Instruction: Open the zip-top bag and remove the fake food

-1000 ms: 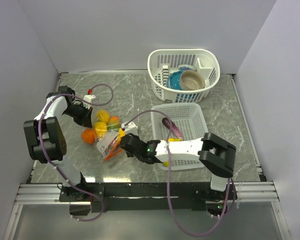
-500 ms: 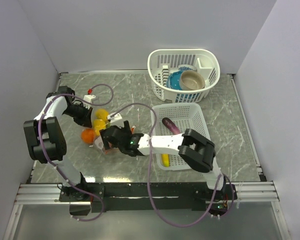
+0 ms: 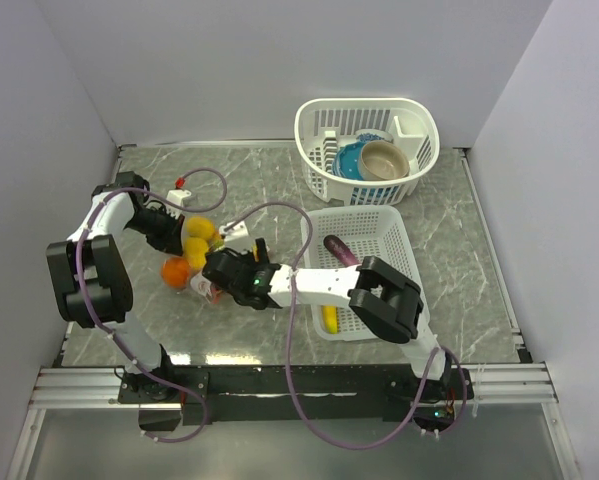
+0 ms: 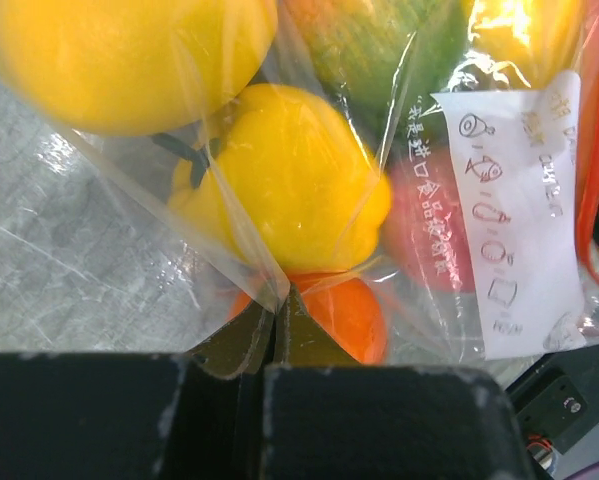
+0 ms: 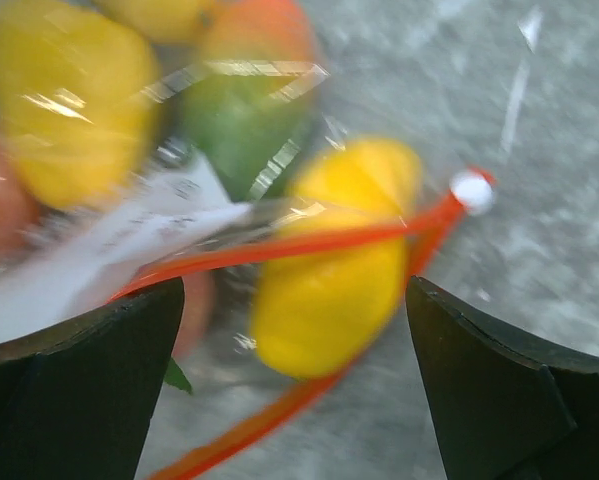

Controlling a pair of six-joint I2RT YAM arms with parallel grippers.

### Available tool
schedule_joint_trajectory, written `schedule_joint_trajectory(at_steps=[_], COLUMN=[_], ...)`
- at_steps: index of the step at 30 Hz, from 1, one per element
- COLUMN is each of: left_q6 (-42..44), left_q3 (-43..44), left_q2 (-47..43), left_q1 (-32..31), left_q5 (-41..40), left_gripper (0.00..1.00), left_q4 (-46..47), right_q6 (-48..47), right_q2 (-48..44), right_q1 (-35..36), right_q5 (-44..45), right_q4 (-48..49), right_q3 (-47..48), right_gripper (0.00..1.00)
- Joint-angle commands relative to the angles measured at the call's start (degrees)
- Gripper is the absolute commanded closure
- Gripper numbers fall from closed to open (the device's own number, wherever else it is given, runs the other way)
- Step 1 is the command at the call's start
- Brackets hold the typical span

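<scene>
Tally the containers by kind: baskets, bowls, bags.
White baskets: 2 (round basket, rectangular basket)
Bowls: 2 (blue bowl, tan bowl)
Zip-top bag: 1
Total: 5

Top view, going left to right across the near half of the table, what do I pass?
left gripper → zip-top bag → right gripper → square white basket
</scene>
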Motion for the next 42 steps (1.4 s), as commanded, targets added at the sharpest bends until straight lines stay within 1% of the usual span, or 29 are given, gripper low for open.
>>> schedule_joint_trajectory(at_steps=[1,3,6,14,22,27,33,36,37,39,40,42], left_q6=[0.86,0.95,0.95,1.57,2.09,2.45,2.71,2.8,2.8,2.88,2.8,2.54], left_q3=[2.11,2.29,2.56,0.8,0.45,-0.08,-0.08,-0.08,-0.17,-0.17,-0.17,0.01], left_q2=[-2.1,-2.01,-2.1,-2.63,-2.54,-2.8,-2.54,-2.63,-2.63,-2.89,-2.98,-3.07], left_q1=[-0.15,-0.24,-0.24,-0.24,-0.24,-0.24,-0.24,-0.24,-0.24,-0.15,-0.24,-0.15], left_q5=[2.22,2.57,2.84,2.13,2.75,2.4,3.01,3.19,3.1,2.75,2.58,2.4], left_gripper=[0.99,0.98,0.98,0.99,0.99,0.99,0.99,0.99,0.99,0.99,0.99,0.99], left_q4=[-2.84,-3.01,-3.45,-3.28,-3.54,-3.37,-3.63,-3.81,-3.72,-3.72,-3.54,-3.19], right_q6=[2.68,3.04,3.57,-0.29,-1.54,-0.3,0.67,0.67,0.49,0.32,0.05,0.05], right_q2=[-1.01,-1.0,-0.13,-1.53,3.56,4.36,5.06,4.45,3.92,2.78,1.12,-0.82], right_q1=[-0.68,-0.86,-1.21,-1.38,-2.96,-4.19,-4.64,-4.64,-4.72,-4.64,-4.55,-4.37], right_q5=[1.7,0.73,0.38,-1.03,-4.01,-7.44,-7.97,-8.06,-8.06,-7.97,-7.8,-7.27], right_q4=[-5.12,-4.34,-4.07,1.81,2.08,2.7,1.81,2.87,3.13,4.36,4.89,5.42], right_q3=[-5.1,-6.16,-5.12,-4.23,1.48,0.96,0.7,-0.27,-0.62,-2.2,-3.08,-5.63], right_gripper=[0.0,0.0,0.0,0.0,0.0,0.04,0.08,0.17,0.24,0.32,0.39,0.46])
